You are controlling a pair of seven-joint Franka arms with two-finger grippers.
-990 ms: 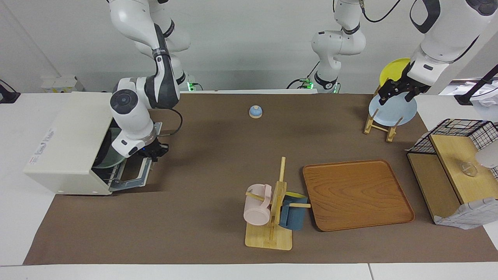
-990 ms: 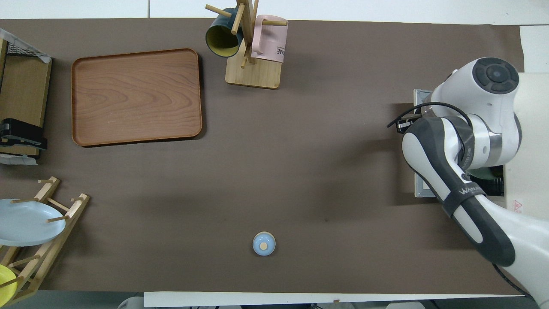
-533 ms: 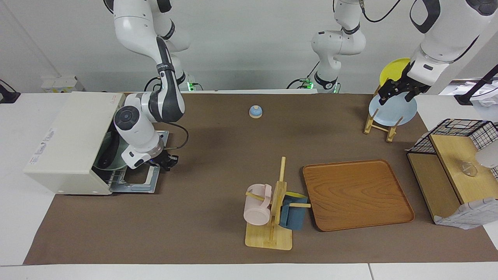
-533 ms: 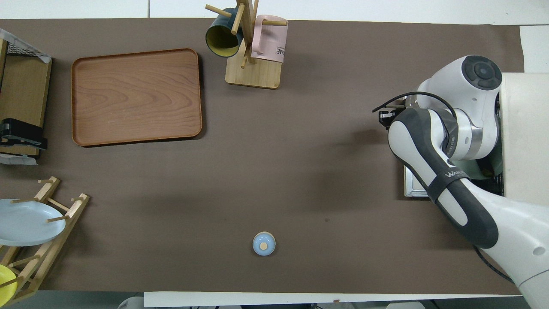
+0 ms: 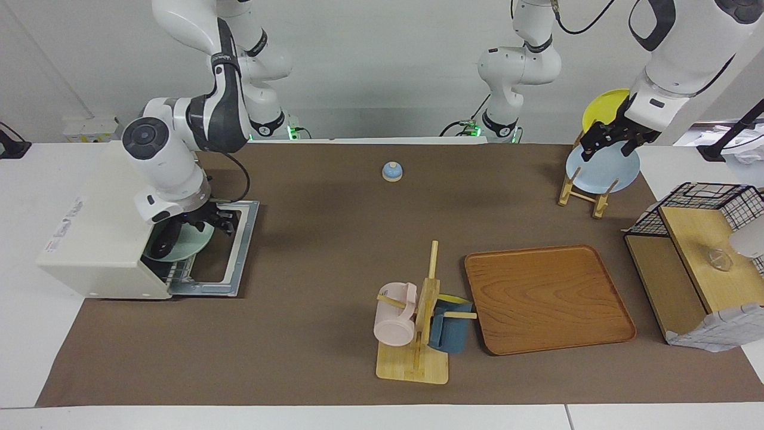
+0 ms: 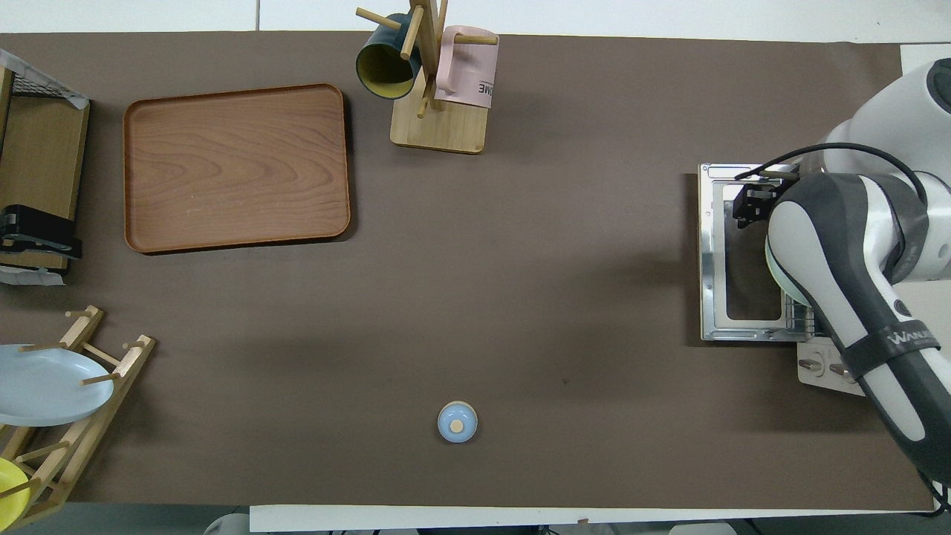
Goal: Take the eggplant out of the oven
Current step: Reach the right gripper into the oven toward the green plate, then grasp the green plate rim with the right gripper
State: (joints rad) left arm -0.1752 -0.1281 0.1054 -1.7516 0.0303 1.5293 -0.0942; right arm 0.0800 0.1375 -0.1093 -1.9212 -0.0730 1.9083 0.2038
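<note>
The white oven (image 5: 101, 233) stands at the right arm's end of the table. Its door (image 5: 234, 251) lies open and flat on the mat, and it also shows in the overhead view (image 6: 712, 260). Inside, on the wire rack, a pale green plate (image 5: 192, 242) carries the dark eggplant (image 5: 163, 246). My right gripper (image 5: 218, 223) hangs open and empty over the plate's edge, at the oven's mouth. In the overhead view the right gripper (image 6: 750, 206) is over the door, and the arm hides the eggplant. My left gripper (image 5: 607, 143) waits, open, over the plate rack.
A plate rack (image 5: 582, 191) holds a blue plate (image 5: 603, 170) and a yellow plate (image 5: 604, 107). A wooden tray (image 5: 549, 298), a mug tree (image 5: 418, 334) with two mugs, a small blue bell (image 5: 391, 171) and a wire basket shelf (image 5: 704, 245) stand on the mat.
The oven door has dropped from part open to flat on the mat. My right gripper has opened and moved up to the oven's mouth. The left arm has not moved.
</note>
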